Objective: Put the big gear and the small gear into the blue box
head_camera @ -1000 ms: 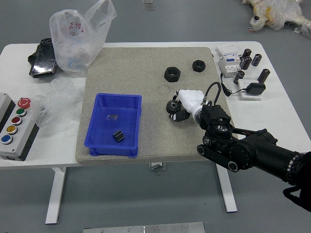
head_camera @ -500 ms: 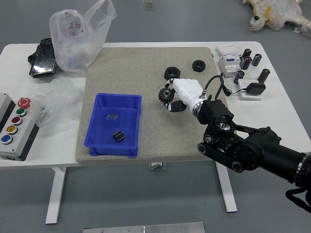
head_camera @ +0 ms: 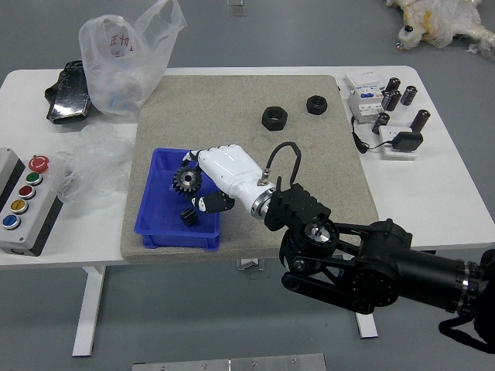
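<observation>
The right hand [head_camera: 203,182], black with a white back, reaches in from the right and hangs over the right part of the blue box [head_camera: 141,202]. Its fingers are closed on a dark toothed gear [head_camera: 186,180], held above the inside of the box. This is the big gear. Lower in the box lies a small black ribbed part [head_camera: 189,216]. The left hand does not show.
Two black nuts [head_camera: 274,118] [head_camera: 316,104] lie on the beige mat [head_camera: 309,154]. At the left are a button panel [head_camera: 25,205] and plastic bags [head_camera: 128,66]. Black cylinders [head_camera: 419,120] and white devices [head_camera: 365,100] stand at the right.
The right hand has carried the gear leftwards from the middle of the mat to over the blue box. The nuts and the box have not moved.
</observation>
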You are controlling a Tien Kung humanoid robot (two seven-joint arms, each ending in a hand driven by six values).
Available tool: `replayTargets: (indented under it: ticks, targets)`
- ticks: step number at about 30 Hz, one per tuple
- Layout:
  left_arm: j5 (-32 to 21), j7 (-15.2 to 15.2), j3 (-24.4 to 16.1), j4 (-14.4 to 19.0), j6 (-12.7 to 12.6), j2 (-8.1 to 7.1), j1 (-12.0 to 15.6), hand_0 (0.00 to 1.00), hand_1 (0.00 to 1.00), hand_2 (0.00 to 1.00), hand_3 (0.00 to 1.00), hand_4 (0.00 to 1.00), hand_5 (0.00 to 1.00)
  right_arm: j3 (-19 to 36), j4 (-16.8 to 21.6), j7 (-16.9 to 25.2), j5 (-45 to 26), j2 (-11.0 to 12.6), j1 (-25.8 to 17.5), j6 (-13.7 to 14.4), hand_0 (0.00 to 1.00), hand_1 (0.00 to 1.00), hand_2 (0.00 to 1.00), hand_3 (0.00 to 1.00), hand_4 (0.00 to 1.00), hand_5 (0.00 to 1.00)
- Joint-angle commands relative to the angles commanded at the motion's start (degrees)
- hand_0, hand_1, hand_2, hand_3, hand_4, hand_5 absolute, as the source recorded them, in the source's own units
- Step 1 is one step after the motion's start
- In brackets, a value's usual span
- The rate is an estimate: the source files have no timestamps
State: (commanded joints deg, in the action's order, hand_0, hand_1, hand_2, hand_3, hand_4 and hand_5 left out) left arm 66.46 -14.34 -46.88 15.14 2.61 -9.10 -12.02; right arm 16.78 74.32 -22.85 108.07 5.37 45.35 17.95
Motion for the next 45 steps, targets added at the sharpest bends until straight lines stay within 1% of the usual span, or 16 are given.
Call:
replayTargets:
  ticks: [2,3,8,9,14,15,18,21,25,26,27,32,33,38,39,45]
  targets:
    - [0.1,0.0,-0.1,0.0,0.0,-0.02,0.1,0.707,0.614,0.599,0.707,0.714,0.515,0.7,0.3,0.2,0.6,-0.1,-0.1,0.5,0.716,0.766,0.781,0.705,0.355,0.194]
    - [0.2,-0.1,-0.2,0.0,0.0,-0.02,0.1,0.708,0.614,0.599,0.707,0.714,0.515,1.0,0.4,0.2,0.8,-0.1,-0.1,0.7,0.802,0.85,0.865,0.84,0.485,0.207]
    - [0.2,-0.1,-0.2,0.0,0.0,-0.04,0.0,0.708,0.614,0.599,0.707,0.714,0.515,1.5,0.1,-0.1,0.9,-0.3,-0.2,1.1,0.802,0.85,0.865,0.84,0.485,0.207]
    - [0.2,-0.1,-0.2,0.0,0.0,-0.04,0.0,0.707,0.615,0.6,0.707,0.715,0.517,1.3,0.0,-0.1,0.8,-0.4,-0.2,1.1,0.823,0.88,0.902,0.899,0.711,0.296]
    - [0.1,-0.1,0.0,0.1,0.0,-0.03,-0.1,0.707,0.615,0.6,0.707,0.715,0.517,0.3,-0.6,-0.8,0.2,-0.7,-0.6,0.5,0.823,0.88,0.902,0.899,0.711,0.296]
    - [0.1,-0.1,-0.1,0.1,0.1,-0.02,-0.1,0.707,0.614,0.6,0.707,0.715,0.517,0.3,-0.7,-0.9,0.1,-0.7,-0.6,0.4,0.823,0.884,0.907,0.921,0.761,0.298]
    - [0.1,-0.1,-0.1,0.1,0.1,-0.01,0.0,0.707,0.614,0.6,0.707,0.715,0.517,0.7,-0.6,-0.8,-0.2,-0.6,-0.7,0.6,0.823,0.884,0.907,0.921,0.761,0.298]
    - [0.1,-0.2,-0.2,0.1,0.1,0.04,0.0,0.708,0.614,0.599,0.706,0.715,0.519,3.1,0.5,0.2,-1.3,0.2,-1.0,1.6,0.784,0.858,0.882,0.893,0.775,0.323]
    - [-0.2,-0.1,0.1,0.1,0.0,0.08,0.0,0.708,0.614,0.599,0.706,0.715,0.519,7.8,2.1,2.5,-5.1,2.2,-1.9,3.5,0.784,0.858,0.882,0.893,0.775,0.323]
    - [-0.3,-0.1,0.2,0.1,0.0,0.09,0.0,0.708,0.614,0.599,0.706,0.715,0.519,9.2,2.4,3.5,-6.4,3.0,-2.4,4.1,0.784,0.858,0.882,0.893,0.775,0.323]
    - [-0.5,0.0,0.3,0.1,-0.1,0.1,0.1,0.708,0.614,0.599,0.706,0.715,0.52,11.3,2.6,5.2,-8.4,4.2,-3.3,4.9,0.752,0.816,0.833,0.846,0.76,0.332]
    - [-0.6,0.0,0.3,0.0,-0.1,0.2,0.3,0.708,0.614,0.599,0.706,0.715,0.52,19.3,2.1,11.6,-16.9,7.7,-7.4,6.5,0.752,0.816,0.833,0.846,0.76,0.332]
    - [-0.7,0.0,0.3,0.0,-0.2,0.22,0.3,0.707,0.616,0.599,0.707,0.715,0.517,20.8,1.9,12.9,-18.6,8.2,-8.3,6.3,0.729,0.785,0.793,0.795,0.77,0.352]
    - [-1.8,0.6,1.3,-0.1,-0.4,0.33,0.1,0.707,0.616,0.599,0.707,0.715,0.517,29.2,2.3,21.6,-29.6,10.5,-13.9,3.7,0.729,0.785,0.793,0.795,0.77,0.352]
    - [-2.2,0.9,1.7,-0.2,-0.4,0.32,0.1,0.708,0.615,0.599,0.707,0.716,0.521,31.1,3.1,23.6,-32.1,11.1,-15.3,2.8,0.718,0.749,0.772,0.756,0.788,0.432]
    - [-3.2,1.7,3.1,-0.3,-0.6,0.19,-0.4,0.708,0.615,0.6,0.707,0.716,0.519,40.1,8.2,32.2,-44.1,14.7,-22.6,-0.8,0.709,0.729,0.754,0.733,0.793,0.449]
